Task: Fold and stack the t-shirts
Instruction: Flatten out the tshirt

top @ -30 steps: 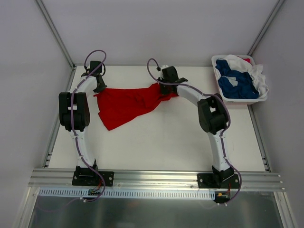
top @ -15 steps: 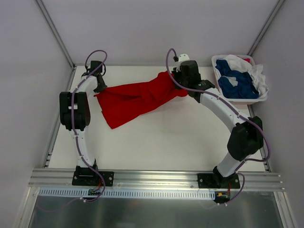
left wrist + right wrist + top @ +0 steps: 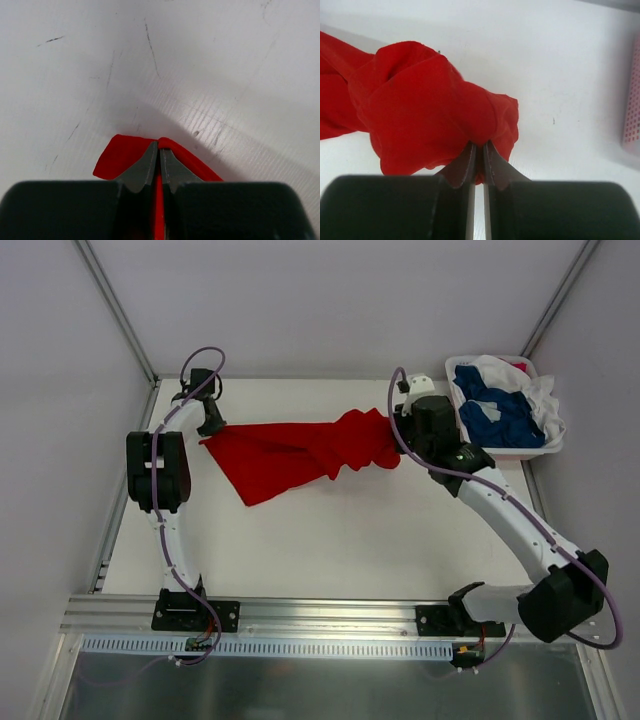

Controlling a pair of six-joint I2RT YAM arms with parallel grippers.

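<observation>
Currently the red t-shirt is strung out across the table, running leftward from the white basket. The right gripper is just left of the basket. Its jaws are pressed together on a bunched end of the red cloth, which bulges above the fingertips in the wrist view. The left gripper is well away from the basket, at the shirt's opposite end, with its jaws nipped tight on a thin red edge close over the tabletop. Nearer the basket the cloth gathers into folds; farther from it the cloth fans out wider, one corner pointing toward the arm bases. That wide part seems to rest on the table, though the overhead view does not settle it. Inside the basket lies a crumpled heap of dark blue cloth and white cloth.
</observation>
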